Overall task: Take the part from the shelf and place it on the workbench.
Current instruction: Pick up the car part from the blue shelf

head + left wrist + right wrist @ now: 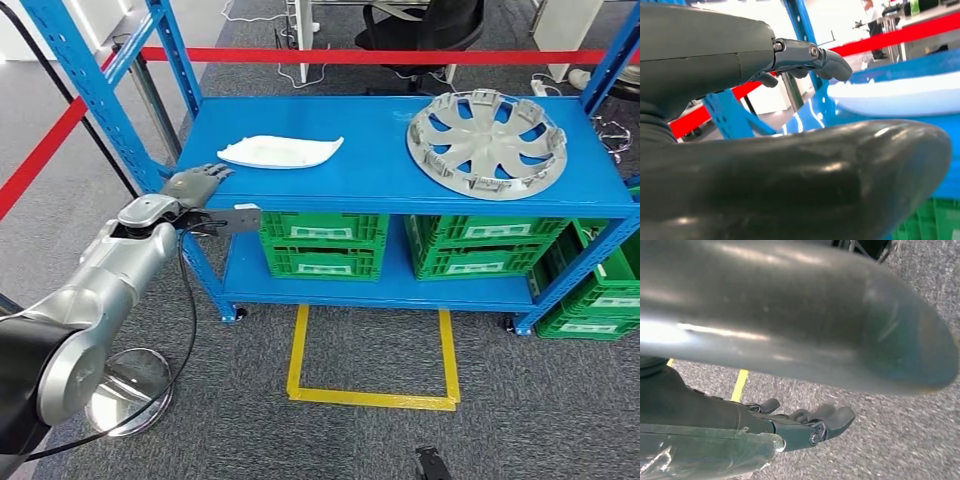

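1. Left hand (198,184) sits at the left front corner of the blue shelf (377,180), at top-deck level. Fingers spread flat, thumb apart, holding nothing; the left wrist view shows the same (813,55).
2. White part (280,151) lies flat on the top deck, just right of and slightly beyond the left hand. Near, not touching. Its long axis runs left-right along the shelf, with the near tip pointing at the fingers. My read: the next move is a short reach forward and right.
3. White part: thin, shallow, smooth, glossy plastic-looking shell with tapered ends. Probably light and slippery.
4. Green crates (324,245) on the lower deck, ribbed plastic.
5. Silver wheel cover (485,141) on the right of the deck, spoked, clipped rim, well apart from the white part.
6. Right hand (817,422) is over grey carpet, fingers loosely extended, holding nothing. The left is clearly nearer.
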`<state>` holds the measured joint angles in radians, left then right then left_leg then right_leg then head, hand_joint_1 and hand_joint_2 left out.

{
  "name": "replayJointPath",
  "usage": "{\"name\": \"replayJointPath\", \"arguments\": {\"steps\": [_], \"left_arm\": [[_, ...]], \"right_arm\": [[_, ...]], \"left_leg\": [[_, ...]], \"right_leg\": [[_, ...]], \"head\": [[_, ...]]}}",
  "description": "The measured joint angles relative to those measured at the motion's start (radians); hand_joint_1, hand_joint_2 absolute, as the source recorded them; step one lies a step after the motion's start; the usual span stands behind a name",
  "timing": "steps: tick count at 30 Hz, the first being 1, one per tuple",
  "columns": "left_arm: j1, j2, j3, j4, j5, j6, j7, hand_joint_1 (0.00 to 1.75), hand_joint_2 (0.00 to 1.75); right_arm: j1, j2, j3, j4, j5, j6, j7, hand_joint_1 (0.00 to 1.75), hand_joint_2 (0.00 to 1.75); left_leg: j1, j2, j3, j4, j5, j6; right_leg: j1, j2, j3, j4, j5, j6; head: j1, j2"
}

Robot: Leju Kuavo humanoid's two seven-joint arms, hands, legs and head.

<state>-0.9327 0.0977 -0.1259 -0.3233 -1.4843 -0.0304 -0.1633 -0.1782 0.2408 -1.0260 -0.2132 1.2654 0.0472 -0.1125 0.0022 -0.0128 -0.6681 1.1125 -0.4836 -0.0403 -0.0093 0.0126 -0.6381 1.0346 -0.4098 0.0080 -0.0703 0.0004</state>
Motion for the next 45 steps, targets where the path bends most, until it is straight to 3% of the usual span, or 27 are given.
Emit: {"name": "replayJointPath", "arguments": {"steps": [2, 3, 4, 5, 7, 8, 10, 13, 15, 17, 18, 19, 20, 22, 24, 27, 29, 32, 33, 34, 35, 36, 37, 39, 43, 45], "left_arm": [[0.002, -0.005, -0.001, 0.0, -0.001, -0.002, 0.005, 0.0, 0.0], [0.004, -0.007, -0.002, 0.0, -0.002, -0.004, 0.007, 0.0, 0.0], [0.007, -0.009, -0.004, 0.001, -0.002, -0.004, 0.01, 0.0, 0.0], [0.008, -0.011, -0.005, 0.001, -0.003, -0.004, 0.011, 0.0, 0.0], [0.008, -0.015, -0.006, 0.001, -0.003, -0.004, 0.012, 0.0, 0.0], [0.007, -0.017, -0.007, 0.001, -0.003, -0.004, 0.012, 0.0, 0.0], [0.008, -0.021, -0.008, 0.001, -0.003, -0.005, 0.013, 0.0, 0.0], [0.008, -0.026, -0.009, 0.001, -0.003, -0.007, 0.015, 0.0, 0.0], [0.007, -0.029, -0.009, 0.001, -0.004, -0.009, 0.018, 0.0, 0.0], [0.007, -0.034, -0.009, 0.001, -0.005, -0.012, 0.021, 0.0, 0.0], [0.008, -0.036, -0.009, 0.001, -0.005, -0.013, 0.021, 0.0, 0.0], [0.008, -0.038, -0.009, 0.001, -0.006, -0.014, 0.022, 0.0, 0.0], [0.009, -0.039, -0.01, 0.001, -0.006, -0.014, 0.022, 0.0, 0.0], [0.008, -0.04, -0.01, 0.001, -0.006, -0.014, 0.024, 0.0, 0.0], [0.005, -0.039, -0.01, 0.001, -0.006, -0.014, 0.025, 0.0, 0.0], [0.003, -0.038, -0.01, 0.001, -0.006, -0.015, 0.026, 0.0, 0.0], [0.002, -0.037, -0.011, 0.001, -0.006, -0.015, 0.026, 0.0, 0.0], [0.003, -0.03, -0.012, 0.002, -0.007, -0.016, 0.026, 0.0, 0.0], [0.007, -0.027, -0.013, 0.003, -0.008, -0.016, 0.026, 0.0, 0.0], [0.011, -0.024, -0.013, 0.004, -0.009, -0.016, 0.026, 0.0, 0.0], [0.013, -0.022, -0.013, 0.004, -0.011, -0.016, 0.026, 0.0, 0.0], [0.014, -0.019, -0.013, 0.005, -0.011, -0.016, 0.026, 0.0, 0.0], [0.014, -0.017, -0.013, 0.005, -0.012, -0.016, 0.026, 0.0, 0.0], [0.014, -0.013, -0.013, 0.005, -0.012, -0.017, 0.026, 0.0, 0.0], [0.017, -0.012, -0.015, 0.006, -0.013, -0.02, 0.026, 0.0, 0.0], [0.016, -0.01, -0.016, 0.006, -0.014, -0.023, 0.026, 0.0, 0.0]], "right_arm": [[0.0, -0.004, 0.001, 0.0, 0.0, 0.002, 0.0, 0.0, 0.0], [0.0, -0.007, 0.001, 0.0, 0.0, 0.003, 0.0, 0.0, 0.0], [0.001, -0.009, 0.001, 0.0, 0.0, 0.003, 0.0, 0.0, 0.0], [0.002, -0.01, 0.001, 0.0, 0.0, 0.004, 0.0, 0.0, 0.0], [0.002, -0.012, 0.001, 0.0, 0.0, 0.005, 0.0, 0.0, 0.0], [0.002, -0.013, 0.001, 0.0, 0.0, 0.005, 0.0, 0.0, 0.0], [0.003, -0.016, 0.001, 0.0, -0.001, 0.005, 0.0, 0.0, 0.0], [0.006, -0.017, 0.001, 0.0, -0.003, 0.007, 0.0, 0.0, 0.0], [0.007, -0.017, 0.001, 0.0, -0.005, 0.009, 0.0, 0.0, 0.0], [0.008, -0.017, 0.001, 0.0, -0.007, 0.01, -0.001, 0.0, 0.0], [0.009, -0.018, 0.001, 0.0, -0.008, 0.01, -0.002, 0.0, 0.0], [0.009, -0.019, 0.001, 0.0, -0.008, 0.011, -0.003, 0.0, 0.0], [0.009, -0.019, 0.0, 0.0, -0.009, 0.011, -0.003, 0.0, 0.0], [0.008, -0.02, 0.0, 0.0, -0.009, 0.013, -0.004, 0.0, 0.0], [0.008, -0.021, 0.001, 0.0, -0.01, 0.014, -0.004, 0.0, 0.0], [0.009, -0.021, 0.0, 0.0, -0.011, 0.014, -0.005, 0.0, 0.0], [0.007, -0.021, 0.0, 0.0, -0.011, 0.014, -0.005, 0.0, 0.0], [0.007, -0.021, 0.0, 0.0, -0.011, 0.014, -0.005, 0.0, 0.0], [0.008, -0.021, 0.0, 0.0, -0.011, 0.014, -0.005, 0.0, 0.0], [0.009, -0.021, -0.001, 0.0, -0.011, 0.014, -0.005, 0.0, 0.0], [0.009, -0.021, -0.001, 0.0, -0.012, 0.014, -0.005, 0.0, 0.0], [0.009, -0.021, -0.001, 0.0, -0.012, 0.015, -0.005, 0.0, 0.0], [0.009, -0.021, -0.001, 0.0, -0.013, 0.015, -0.005, 0.0, 0.0], [0.008, -0.021, -0.001, 0.0, -0.014, 0.016, -0.005, 0.0, 0.0], [0.01, -0.021, -0.001, 0.0, -0.015, 0.017, -0.003, 0.0, 0.0], [0.011, -0.021, -0.001, 0.0, -0.016, 0.018, -0.002, 0.0, 0.0]], "left_leg": [[0.002, 0.0, -0.072, 0.128, -0.048, -0.006], [0.003, 0.0, -0.096, 0.165, -0.052, -0.007], [0.004, 0.0, -0.103, 0.167, -0.037, -0.008], [0.005, 0.001, -0.09, 0.132, -0.006, -0.008], [0.009, 0.003, -0.026, 0.005, 0.064, -0.011], [0.009, 0.003, 0.002, -0.05, 0.081, -0.008], [0.008, 0.002, 0.025, -0.097, 0.083, 0.003], [0.007, 0.001, 0.03, -0.103, 0.08, 0.025], [0.008, 0.002, 0.035, -0.105, 0.077, 0.037], [0.006, 0.002, 0.038, -0.105, 0.073, 0.043], [0.005, 0.001, 0.04, -0.105, 0.072, 0.045], [0.004, 0.0, 0.042, -0.104, 0.07, 0.045], [0.004, -0.001, 0.046, -0.104, 0.067, 0.044], [0.004, -0.001, 0.055, -0.103, 0.059, 0.037], [0.0, -0.002, 0.057, -0.1, 0.053, 0.027], [0.0, -0.001, 0.056, -0.102, 0.05, 0.014], [0.002, 0.0, 0.044, -0.074, 0.029, 0.003], [0.003, 0.001, -0.05, 0.101, -0.047, -0.006], [0.003, 0.001, -0.083, 0.154, -0.06, -0.008], [0.004, 0.001, -0.101, 0.177, -0.054, -0.008], [0.005, 0.001, -0.099, 0.161, -0.031, -0.008], [0.005, 0.002, -0.078, 0.11, 0.007, -0.007], [0.007, 0.003, -0.046, 0.042, 0.046, -0.007], [0.006, 0.004, 0.012, -0.071, 0.084, -0.002], [0.004, 0.001, 0.031, -0.103, 0.079, 0.023], [0.006, 0.001, 0.036, -0.106, 0.078, 0.035]], "right_leg": [[0.0, 0.0, 0.001, 0.0, -0.002, -0.004], [-0.001, 0.0, 0.002, 0.0, -0.003, -0.005], [-0.001, 0.0, 0.003, 0.0, -0.005, -0.004], [-0.002, 0.0, 0.006, 0.0, -0.007, -0.002], [-0.001, 0.001, 0.012, 0.002, -0.013, 0.007], [0.0, 0.002, 0.013, 0.003, -0.016, 0.012], [0.004, 0.003, 0.013, 0.003, -0.019, 0.022], [0.001, 0.0, 0.008, 0.012, -0.031, 0.037], [0.0, -0.003, -0.031, 0.097, -0.074, 0.043], [0.001, -0.004, -0.101, 0.232, -0.127, 0.046], [0.001, -0.004, -0.128, 0.277, -0.137, 0.046], [0.001, -0.004, -0.138, 0.284, -0.126, 0.046], [0.0, -0.004, -0.128, 0.252, -0.098, 0.045], [0.0, -0.005, -0.069, 0.119, -0.024, 0.043], [0.0, -0.004, -0.025, 0.026, 0.008, 0.039], [0.001, -0.002, -0.017, 0.01, 0.004, 0.024], [-0.001, -0.001, -0.013, 0.007, 0.003, 0.012], [-0.003, -0.001, -0.007, 0.005, -0.002, -0.001], [-0.002, -0.001, -0.006, 0.005, -0.003, -0.003], [-0.002, 0.0, -0.004, 0.005, -0.005, -0.003], [-0.003, 0.0, -0.001, 0.005, -0.007, -0.002], [-0.003, 0.0, 0.002, 0.006, -0.009, 0.0], [-0.003, 0.0, 0.007, 0.006, -0.013, 0.004], [0.0, 0.001, 0.012, 0.007, -0.019, 0.013], [0.0, -0.001, 0.014, 0.005, -0.027, 0.032], [0.0, -0.003, -0.012, 0.063, -0.06, 0.04]], "head": [[-0.002, 0.0], [-0.002, 0.0], [-0.002, 0.0], [-0.002, 0.0], [-0.003, 0.0], [-0.003, 0.0], [-0.003, 0.0], [0.0, 0.0], [0.003, 0.0], [0.006, 0.0], [0.006, 0.0], [0.007, 0.0], [0.007, 0.0], [0.009, 0.0], [0.01, 0.0], [0.01, 0.0], [0.006, 0.0], [0.001, 0.0], [0.001, 0.0], [0.001, 0.0], [0.001, 0.0], [0.001, 0.0], [0.001, 0.0], [0.001, 0.0], [0.001, 0.0], [0.003, 0.0]]}}
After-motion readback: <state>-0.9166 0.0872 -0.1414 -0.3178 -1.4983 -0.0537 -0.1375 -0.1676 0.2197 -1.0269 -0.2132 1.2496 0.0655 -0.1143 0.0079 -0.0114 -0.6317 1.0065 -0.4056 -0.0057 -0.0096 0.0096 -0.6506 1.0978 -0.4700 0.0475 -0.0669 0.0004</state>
